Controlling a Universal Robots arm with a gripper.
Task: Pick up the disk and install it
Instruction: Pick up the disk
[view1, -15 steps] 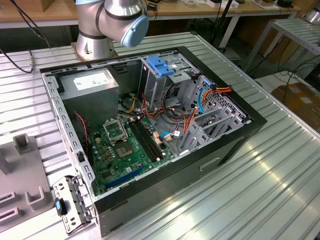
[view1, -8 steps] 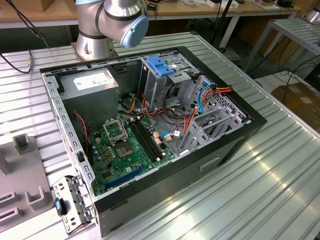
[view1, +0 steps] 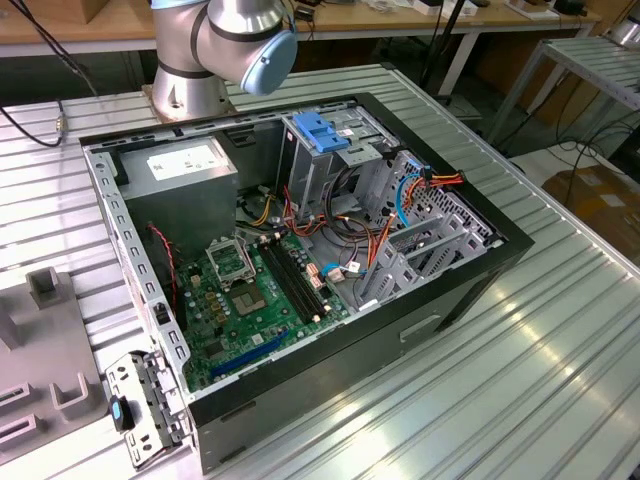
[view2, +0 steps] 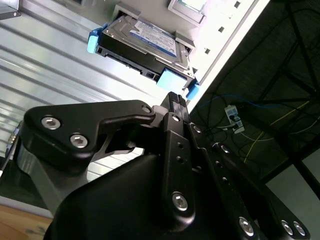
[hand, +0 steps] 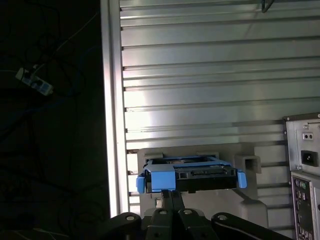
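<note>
Resting label sideways in a grey cradle (hand: 215, 201) on the ribbed table (hand: 200, 75), the disk (view2: 145, 37) stands on its long edge. The claw (view2: 174, 97), fingers pressed together and empty, lines up with the disk's blue rail in the wrist views; contact unclear.

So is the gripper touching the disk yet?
Cannot tell. In both wrist views the gripper lines up against the blue side rail of the disk; neither shows contact or a gap plainly.

A ribbed metal table (view1: 560, 330), a wooden bench (view1: 380, 25) behind, dark floor (view2: 280, 75).
</note>
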